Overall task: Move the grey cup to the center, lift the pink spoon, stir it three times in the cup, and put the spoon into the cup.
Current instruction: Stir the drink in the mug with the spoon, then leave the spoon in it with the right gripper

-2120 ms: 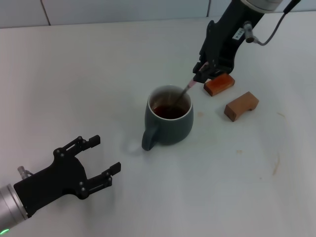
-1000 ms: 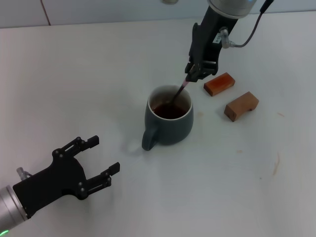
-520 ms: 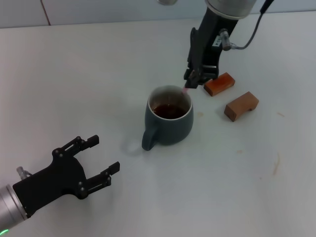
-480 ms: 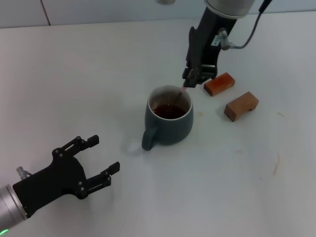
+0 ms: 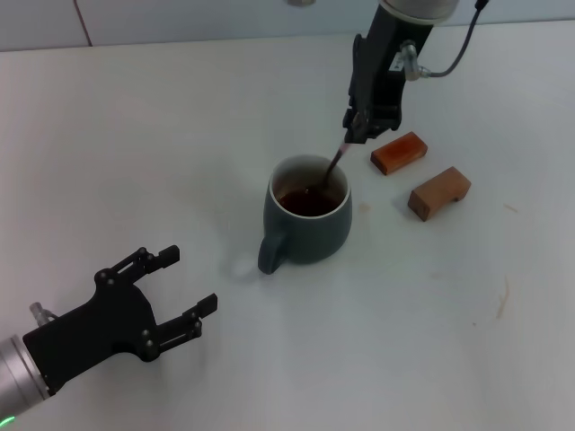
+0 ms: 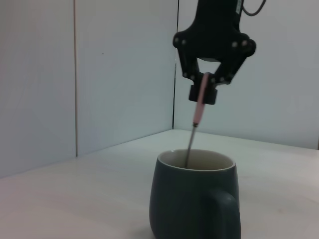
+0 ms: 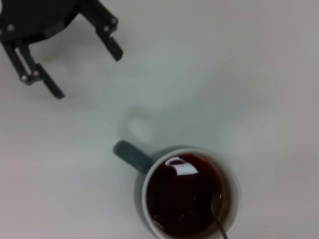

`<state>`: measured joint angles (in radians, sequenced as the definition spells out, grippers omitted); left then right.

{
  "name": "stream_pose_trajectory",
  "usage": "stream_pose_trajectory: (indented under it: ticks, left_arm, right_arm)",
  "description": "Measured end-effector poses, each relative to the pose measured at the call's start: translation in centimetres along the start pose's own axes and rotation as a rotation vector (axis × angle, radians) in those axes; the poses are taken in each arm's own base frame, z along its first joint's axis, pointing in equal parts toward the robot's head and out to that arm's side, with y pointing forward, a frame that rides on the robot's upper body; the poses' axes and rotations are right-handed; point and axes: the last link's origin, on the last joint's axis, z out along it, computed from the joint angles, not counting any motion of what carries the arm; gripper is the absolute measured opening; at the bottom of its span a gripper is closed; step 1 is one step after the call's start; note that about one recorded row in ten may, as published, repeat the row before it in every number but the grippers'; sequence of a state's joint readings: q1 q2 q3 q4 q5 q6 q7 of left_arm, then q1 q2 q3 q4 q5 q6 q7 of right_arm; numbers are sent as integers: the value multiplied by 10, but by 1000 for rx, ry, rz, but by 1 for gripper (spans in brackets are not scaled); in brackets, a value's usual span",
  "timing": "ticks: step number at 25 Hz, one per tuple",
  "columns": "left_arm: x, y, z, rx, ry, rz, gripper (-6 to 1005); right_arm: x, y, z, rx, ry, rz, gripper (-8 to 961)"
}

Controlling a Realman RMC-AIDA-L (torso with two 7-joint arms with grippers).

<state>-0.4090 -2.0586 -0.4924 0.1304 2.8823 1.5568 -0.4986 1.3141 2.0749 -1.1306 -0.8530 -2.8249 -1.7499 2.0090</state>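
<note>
The grey cup [image 5: 308,235] stands mid-table with its handle toward my left arm and dark liquid inside. My right gripper [image 5: 358,127] hovers just behind the cup's far rim, shut on the top of the pink spoon [image 5: 334,164]. The spoon slants down into the liquid. From the left wrist view, the spoon [image 6: 198,107] hangs from the right gripper [image 6: 205,85] into the cup [image 6: 192,199]. Looking down from the right wrist, the spoon's bowl [image 7: 218,211] lies submerged in the cup [image 7: 131,154]. My left gripper [image 5: 190,280] rests open near the front left, apart from the cup.
Two brown wooden blocks [image 5: 398,152] [image 5: 439,192] lie to the right of the cup, close to the right arm. A white wall runs along the table's far edge. The left gripper [image 7: 87,73] also shows in the right wrist view, beyond the cup's handle.
My right gripper has lowered and shifted slightly toward the left, and the spoon's stem now slants more visibly into the liquid. The cup and left arm have not moved.
</note>
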Motion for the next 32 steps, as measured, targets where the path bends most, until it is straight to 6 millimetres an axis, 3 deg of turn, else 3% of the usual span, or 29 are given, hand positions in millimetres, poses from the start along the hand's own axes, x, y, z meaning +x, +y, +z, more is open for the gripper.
stream_pose_trajectory:
  ticks: [10, 22, 32]
  left_arm:
    - [0, 0, 0, 1, 0, -1, 813]
    - [-1, 0, -1, 2, -1, -2, 813]
    - [-1, 1, -2, 3, -2, -4, 813]
  right_arm:
    - [-9, 14, -2, -88, -57, -48, 129]
    - [-11, 8, 7, 0, 9, -29, 142]
    - [-13, 19, 0, -71, -28, -60, 153]
